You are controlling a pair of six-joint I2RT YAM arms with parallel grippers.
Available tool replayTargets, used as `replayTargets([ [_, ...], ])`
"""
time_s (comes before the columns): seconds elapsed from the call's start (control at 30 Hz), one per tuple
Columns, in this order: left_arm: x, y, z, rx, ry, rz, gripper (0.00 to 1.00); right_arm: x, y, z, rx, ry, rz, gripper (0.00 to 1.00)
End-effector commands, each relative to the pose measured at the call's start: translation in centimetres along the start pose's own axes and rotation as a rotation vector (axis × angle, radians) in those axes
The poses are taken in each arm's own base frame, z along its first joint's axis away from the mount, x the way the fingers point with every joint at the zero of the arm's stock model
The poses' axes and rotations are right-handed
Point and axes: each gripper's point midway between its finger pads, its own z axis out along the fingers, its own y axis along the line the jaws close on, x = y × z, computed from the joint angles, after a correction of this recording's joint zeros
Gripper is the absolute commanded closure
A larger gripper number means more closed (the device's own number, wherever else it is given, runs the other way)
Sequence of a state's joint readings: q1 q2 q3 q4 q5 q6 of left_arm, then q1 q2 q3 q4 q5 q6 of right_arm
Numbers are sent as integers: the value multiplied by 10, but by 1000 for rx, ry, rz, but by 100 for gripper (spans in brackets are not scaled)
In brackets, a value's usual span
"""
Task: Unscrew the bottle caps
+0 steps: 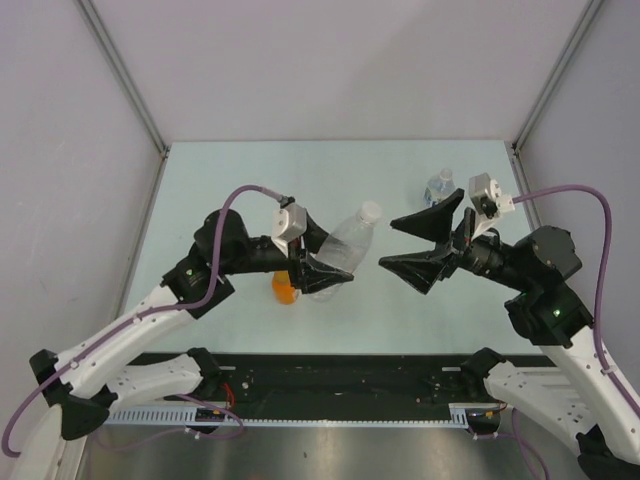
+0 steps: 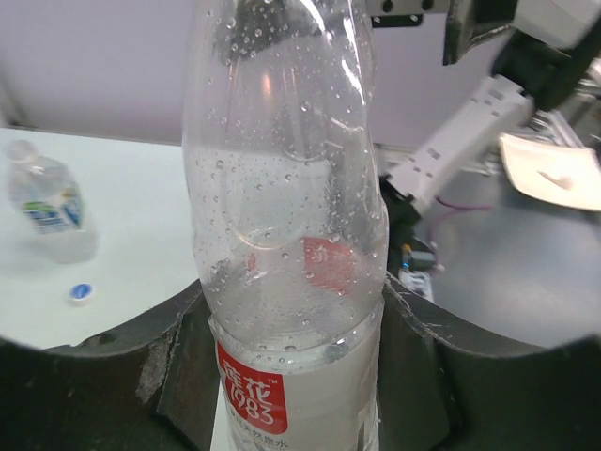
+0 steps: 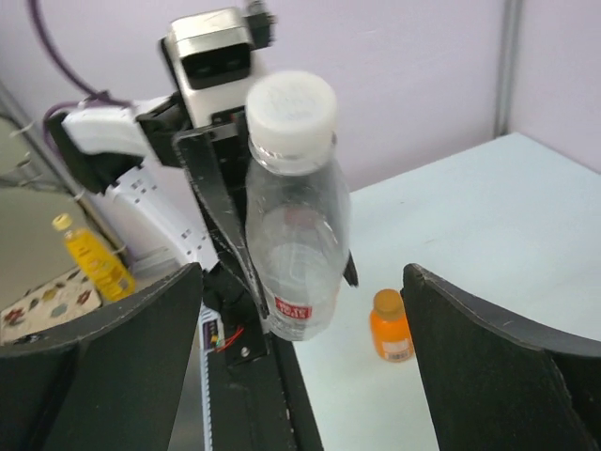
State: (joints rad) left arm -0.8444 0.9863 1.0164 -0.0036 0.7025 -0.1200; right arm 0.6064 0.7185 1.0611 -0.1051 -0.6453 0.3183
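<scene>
My left gripper (image 1: pixel 326 258) is shut on the clear bottle with the red-white label (image 1: pixel 348 243) and holds it tilted above the table. Its white cap (image 1: pixel 370 210) is on and points toward my right gripper (image 1: pixel 388 243), which is open and empty just short of the cap. In the right wrist view the white cap (image 3: pixel 291 101) sits above and between the open fingers (image 3: pixel 507 366). The orange bottle (image 1: pixel 284 288) stands capped (image 3: pixel 387 303) under the left gripper. The blue-white labelled bottle (image 1: pixel 440 187) stands at the back right. A blue cap (image 2: pixel 81 292) lies loose on the table near it.
The enclosure walls and metal corner posts (image 1: pixel 125 85) close in the table on three sides. A black rail (image 1: pixel 330 380) runs along the near edge between the arm bases. A yellow bottle (image 3: pixel 91 254) stands off the table in the right wrist view.
</scene>
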Motion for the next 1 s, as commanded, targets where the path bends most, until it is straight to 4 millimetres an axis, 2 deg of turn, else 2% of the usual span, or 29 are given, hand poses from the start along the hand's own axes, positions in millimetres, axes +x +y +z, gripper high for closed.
replayTargets([
  [0.0,-15,27,-10,-220,-60,103,100,-35,-24,-6,197,-133,23,9],
  [0.07,-17,35,-13,-301,-64,131,100,-44,-39,-10,287,-184,47,9],
  [0.17,-7,44,-15,-390,-22,144,100,-55,-50,-12,361,-254,115,10],
  [0.2,-4,54,-18,-455,-6,144,100,-57,-52,-12,370,-272,148,10],
  [0.27,2,57,-17,-505,12,151,100,-61,-60,-11,411,-306,184,12],
  [0.3,6,69,-22,-595,29,151,100,-63,-59,-10,411,-319,195,12],
  [0.47,21,82,-28,-756,51,142,100,-70,-64,-6,442,-370,227,13],
  [0.6,30,92,-33,-863,95,153,100,-62,-70,4,450,-353,277,13],
  [0.67,35,93,-32,-893,119,171,100,-66,-69,9,433,-371,283,13],
  [0.97,41,88,-23,-899,141,193,100,-47,-80,28,465,-325,316,17],
])
